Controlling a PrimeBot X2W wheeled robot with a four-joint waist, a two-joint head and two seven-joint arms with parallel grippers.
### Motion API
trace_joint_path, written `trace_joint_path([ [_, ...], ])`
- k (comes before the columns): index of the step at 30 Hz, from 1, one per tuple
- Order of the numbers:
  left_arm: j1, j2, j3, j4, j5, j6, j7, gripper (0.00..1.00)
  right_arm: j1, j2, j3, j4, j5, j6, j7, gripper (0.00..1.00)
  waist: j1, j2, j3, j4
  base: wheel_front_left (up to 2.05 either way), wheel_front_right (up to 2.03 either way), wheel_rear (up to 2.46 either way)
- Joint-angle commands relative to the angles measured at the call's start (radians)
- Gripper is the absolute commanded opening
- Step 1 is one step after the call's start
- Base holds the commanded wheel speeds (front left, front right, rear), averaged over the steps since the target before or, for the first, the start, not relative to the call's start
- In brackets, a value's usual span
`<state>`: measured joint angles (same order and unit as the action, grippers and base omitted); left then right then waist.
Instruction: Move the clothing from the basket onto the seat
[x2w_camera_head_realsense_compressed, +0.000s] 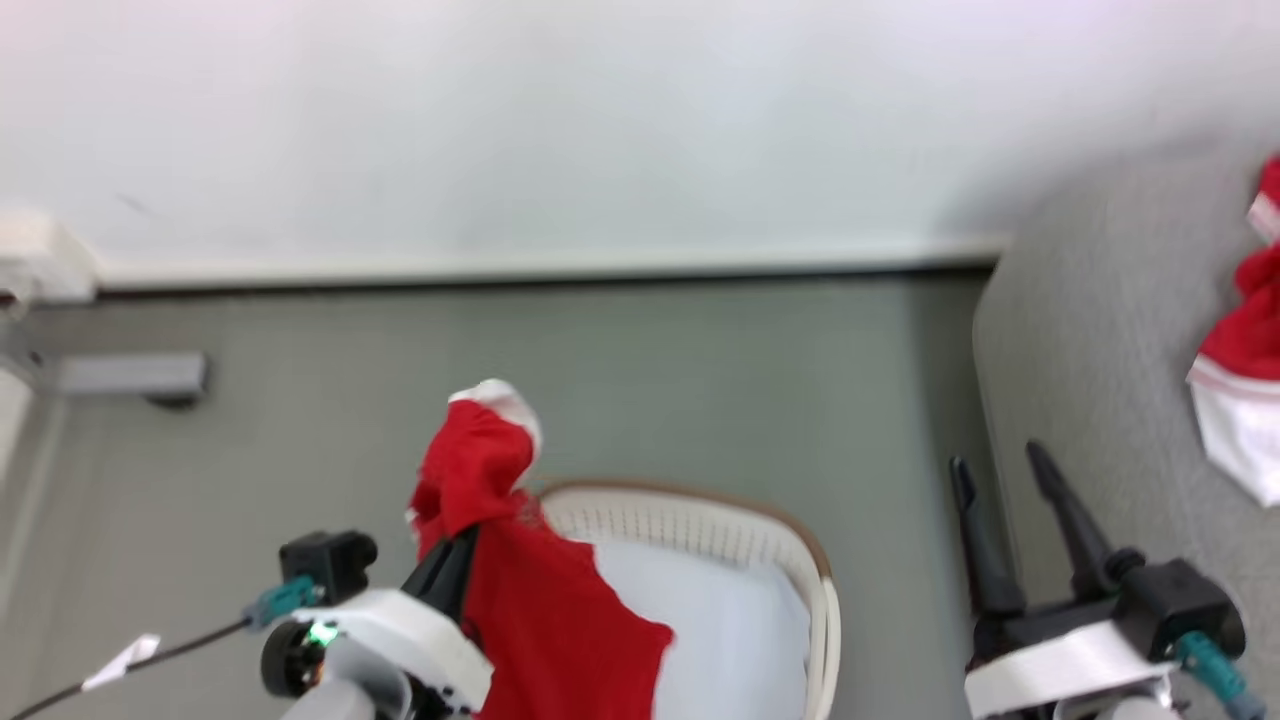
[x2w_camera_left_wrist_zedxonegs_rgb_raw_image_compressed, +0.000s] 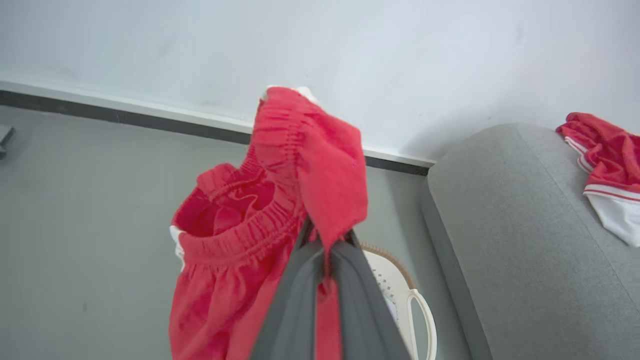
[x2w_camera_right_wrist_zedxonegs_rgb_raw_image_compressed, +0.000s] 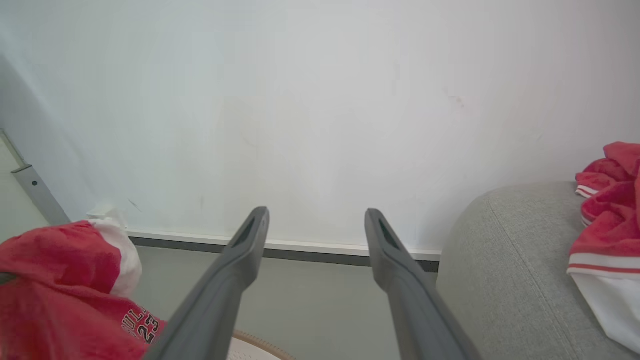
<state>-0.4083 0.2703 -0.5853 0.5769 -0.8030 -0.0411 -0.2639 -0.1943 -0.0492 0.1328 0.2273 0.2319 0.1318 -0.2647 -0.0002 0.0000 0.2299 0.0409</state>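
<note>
Red shorts (x2w_camera_head_realsense_compressed: 540, 600) w/ an elastic waistband hang from the left jaws, which are clenched on a fold of the fabric. In left wrist view the two dark fingers (x2w_camera_left_wrist_zedxonegs_rgb_raw_image_compressed: 295, 300) sit pressed together w/ red cloth pinched btwn them and a flap flopped over the tips. Shorts are held up in the air, lower part draping in front of the left side of the basket (x2w_camera_head_realsense_compressed: 690, 520); can't tell if the hem touches it. Black-white lettering incl. "23" shows on the shorts in right wrist view. Basket = cream perforated plastic w/ brown rim band, standing on the grey-green floor (x2w_camera_head_realsense_compressed: 700, 380) near the sofa (x2w_camera_head_realsense_compressed: 1090, 350). Right jaws are released, fingers (x2w_camera_head_realsense_compressed: 1065, 510) spread wide w/ nothing btwn them, hovering just beside the sofa's rounded end, btwn basket and sofa. Red jersey (x2w_camera_head_realsense_compressed: 1245, 340) w/ white panel and red-white striped trim lies crumpled on the grey woven sofa, far right of head view, well apart from the shorts. White wall (x2w_camera_head_realsense_compressed: 600, 120) w/ pale skirting runs behind
</note>
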Motion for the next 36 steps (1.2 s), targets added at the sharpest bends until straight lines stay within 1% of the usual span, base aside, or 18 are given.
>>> trace_joint_path([
  [1,0.025,0.014,0.003,-0.027,0.015,0.012,0.0,0.0,0.022,-0.002,0.005,0.005,0.002,-0.002,0.001,1.0,0.0002,0.0,-0.118,0.036,0.0,0.0,0.0],
  [4,0.078,0.054,0.012,-0.144,0.025,0.064,0.008,0.0,0.054,-0.002,0.023,0.012,0.002,-0.002,0.001,1.0,0.0002,0.0,-0.177,0.042,0.0,0.0,0.0],
  [10,0.151,0.134,0.042,-0.404,0.031,0.171,0.062,0.0,0.083,-0.003,0.095,-0.001,0.003,-0.002,0.001,1.0,0.0002,0.0,-0.244,0.044,0.0,0.0,0.0],
  [15,0.183,0.196,0.054,-0.607,0.043,0.235,0.124,0.0,0.072,-0.002,0.155,-0.029,0.006,-0.002,0.001,1.0,0.0002,0.0,-0.257,0.04,0.0,0.0,0.0],
  [18,0.194,0.222,0.059,-0.695,0.054,0.263,0.153,0.0,0.062,-0.002,0.195,-0.047,-0.005,-0.002,0.001,1.0,0.0002,0.0,-0.257,0.037,0.0,0.0,0.0],
  [22,0.203,0.239,0.05,-0.778,0.062,0.281,0.183,0.0,0.046,-0.003,0.279,-0.064,-0.016,-0.002,0.001,1.0,0.0002,0.0,-0.257,0.03,0.0,0.0,0.0],
  [26,0.202,0.248,0.025,-0.827,0.074,0.281,0.212,0.0,0.009,-0.003,0.4,-0.061,-0.02,-0.002,0.001,1.0,0.0002,0.0,-0.254,0.023,0.0,0.0,0.0],
  [29,0.191,0.247,-0.002,-0.853,0.085,0.269,0.231,0.0,-0.03,-0.009,0.483,-0.045,-0.02,-0.002,0.001,1.0,0.0002,0.0,-0.253,0.015,0.0,0.0,0.0],
  [32,0.176,0.247,-0.034,-0.875,0.089,0.252,0.255,0.0,-0.077,-0.033,0.559,-0.032,-0.002,-0.002,0.001,1.0,0.0002,0.0,-0.251,0.007,0.0,0.0,0.0],
  [36,0.161,0.243,-0.074,-0.894,0.103,0.229,0.279,0.0,-0.137,-0.069,0.637,-0.008,0.03,-0.002,0.001,1.0,0.0002,0.0,-0.25,0.0,0.0,0.0,0.0],
])
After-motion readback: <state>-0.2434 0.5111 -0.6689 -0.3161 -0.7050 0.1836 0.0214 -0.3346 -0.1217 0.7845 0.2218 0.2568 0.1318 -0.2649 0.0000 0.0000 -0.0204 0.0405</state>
